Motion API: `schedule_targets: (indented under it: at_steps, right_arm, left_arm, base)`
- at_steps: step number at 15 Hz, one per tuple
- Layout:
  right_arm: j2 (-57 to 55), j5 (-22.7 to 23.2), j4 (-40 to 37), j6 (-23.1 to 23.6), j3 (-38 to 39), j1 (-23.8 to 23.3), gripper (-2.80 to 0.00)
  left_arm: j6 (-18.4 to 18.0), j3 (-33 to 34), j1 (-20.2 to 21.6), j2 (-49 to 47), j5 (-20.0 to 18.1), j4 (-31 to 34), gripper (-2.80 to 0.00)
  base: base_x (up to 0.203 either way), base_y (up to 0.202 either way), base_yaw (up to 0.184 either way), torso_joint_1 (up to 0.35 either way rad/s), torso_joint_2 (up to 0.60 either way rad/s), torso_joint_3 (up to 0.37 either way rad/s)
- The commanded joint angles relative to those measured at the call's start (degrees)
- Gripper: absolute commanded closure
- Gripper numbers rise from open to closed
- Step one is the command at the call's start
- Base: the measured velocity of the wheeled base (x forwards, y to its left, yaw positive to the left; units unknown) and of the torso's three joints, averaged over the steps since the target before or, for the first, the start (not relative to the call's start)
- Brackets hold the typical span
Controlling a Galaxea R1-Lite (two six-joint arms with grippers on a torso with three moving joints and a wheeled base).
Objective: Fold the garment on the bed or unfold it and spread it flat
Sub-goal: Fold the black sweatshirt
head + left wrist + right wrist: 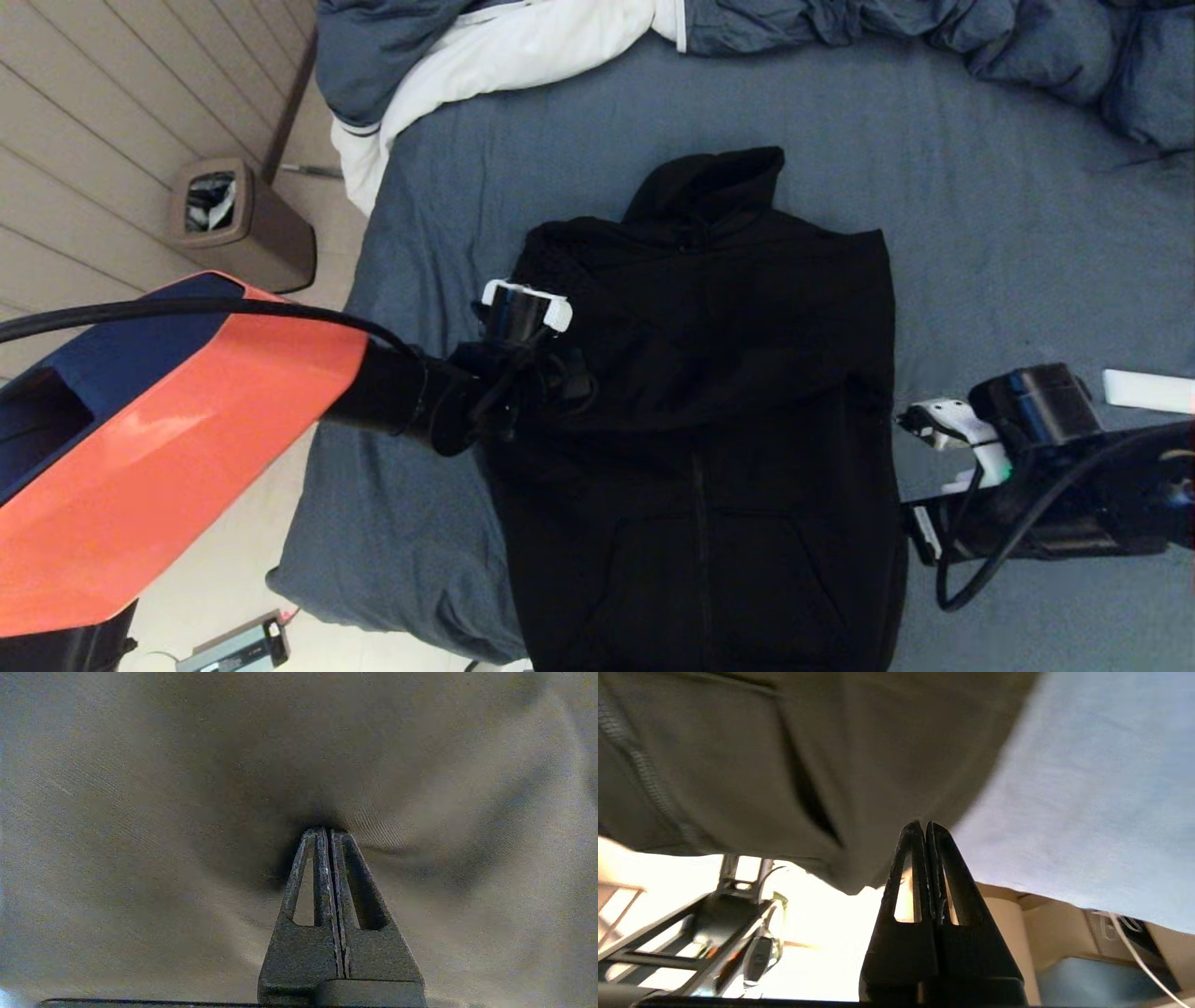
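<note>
The garment (pixel 709 392), a black zip hoodie, lies front up on the blue-grey bed (pixel 1008 205), hood toward the far side and no sleeve sticking out at either side. My left gripper (pixel 327 830) is shut, tips down on the garment's cloth (pixel 140 812), which creases around them; I cannot tell whether any cloth is pinched. Its wrist (pixel 523 313) hangs over the hoodie's left chest. My right gripper (pixel 924 825) is shut with nothing in it, just off the garment's near right edge (pixel 784 765) by a pocket slit, over the bed sheet (pixel 1087 788).
A navy and white duvet (pixel 523 47) is bunched along the far side of the bed. A brown bin (pixel 233 224) stands on the floor at the left, and a small device (pixel 233 644) lies by the bed's near corner. A white object (pixel 1148 390) shows at the right edge.
</note>
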State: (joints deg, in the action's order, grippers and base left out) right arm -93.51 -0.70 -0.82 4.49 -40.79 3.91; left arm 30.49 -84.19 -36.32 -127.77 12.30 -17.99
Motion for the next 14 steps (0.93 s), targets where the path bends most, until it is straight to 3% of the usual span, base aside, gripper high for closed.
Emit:
schedule_targets:
  at_steps: [1, 4, 8, 11, 14]
  right_arm:
    - [4.4, 0.4, 0.0, 0.6, 0.7, -1.9, 0.0]
    - [7.6, 3.6, -0.1, -0.2, -3.7, 0.0, 0.0]
    - [2.1, 4.4, 0.0, -6.6, -13.3, 9.4, 0.0]
    - [-1.8, 4.4, -0.1, -8.8, -20.8, 15.8, 0.0]
    - [-7.4, 4.2, -0.1, -10.2, -27.1, 18.2, 0.0]
  left_arm:
    - [0.1, -1.1, 1.2, -0.2, 0.1, 0.3, 0.0]
    - [0.3, -1.0, 0.7, 0.1, 0.1, 0.1, 0.0]
    - [0.6, -0.8, -1.8, 0.4, 0.2, -0.3, 0.0]
    - [0.6, -0.7, -2.3, 0.9, 0.2, -0.4, 0.0]
    - [0.7, -0.5, -2.7, 1.3, 0.2, -0.4, 0.0]
  base:
    - [0.0, 0.0, 0.0, 0.0, 0.0, 0.0]
    - [0.0, 0.0, 0.0, 0.0, 0.0, 0.0]
    - [0.0, 0.0, 0.0, 0.0, 0.0, 0.0]
    - [0.0, 0.0, 0.0, 0.0, 0.0, 0.0]
    - [0.0, 0.0, 0.0, 0.0, 0.0, 0.0]
